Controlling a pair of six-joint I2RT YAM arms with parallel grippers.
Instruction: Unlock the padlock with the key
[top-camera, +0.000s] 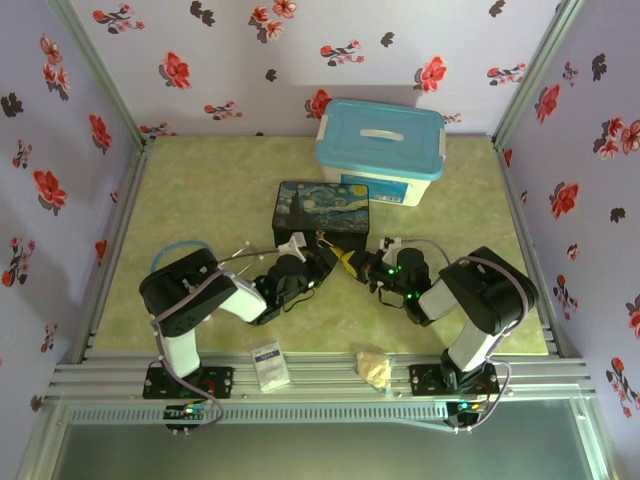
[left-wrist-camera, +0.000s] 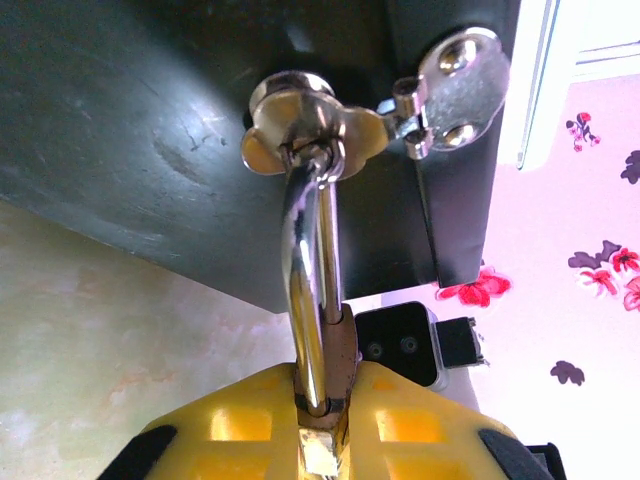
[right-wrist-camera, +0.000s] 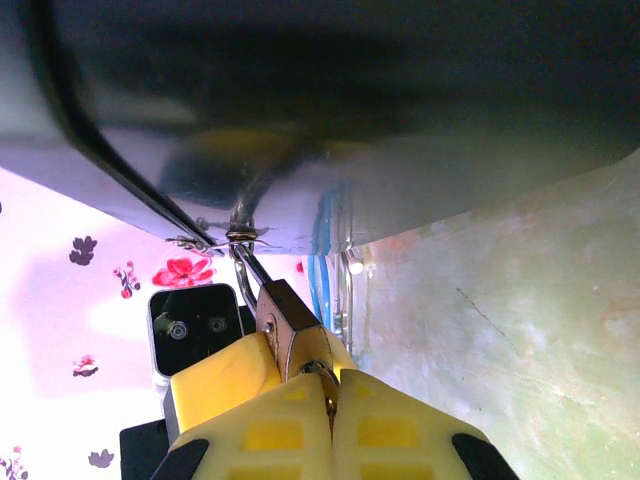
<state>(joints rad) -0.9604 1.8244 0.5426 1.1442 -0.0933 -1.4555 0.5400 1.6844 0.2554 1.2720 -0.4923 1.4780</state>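
Clamping the padlock (left-wrist-camera: 305, 260): left fingers (left-wrist-camera: 352, 408) are closed tight on it, yellow pads either side of the silver shackle where it meets the brass body. Right fingers (right-wrist-camera: 335, 425) are also closed, pinching a small metal piece against the bottom of the brass body. That's the key (right-wrist-camera: 326, 388), mostly hidden by the pads.

Padlock hangs at the front face of the dark painted box (top-camera: 322, 205). The shackle is threaded through a metal ring (left-wrist-camera: 310, 125) on the box, with a silver latch plate (left-wrist-camera: 460, 85) just beside the ring. From the top view both sets of fingers meet nose to nose at the box's front edge, so the lock is almost fully covered there.

Surroundings:
- Box sits mid tabletop (top-camera: 200, 190).
- White bin with a blue lid (top-camera: 380, 150) is right behind it, at the back wall.
- Small white piece (top-camera: 293, 243) at the box's front left corner is part of the left arm.
- Pale blue loop of tubing (top-camera: 175, 248) is behind the left arm's elbow.
- White packet (top-camera: 270, 365) and a tan crumpled lump (top-camera: 375, 370) lie on the near rail between the arm bases, well apart from the lock.

Counts: 2 arms, 1 padlock, 1 key, 1 box, 1 bin, 1 packet, 1 lump.
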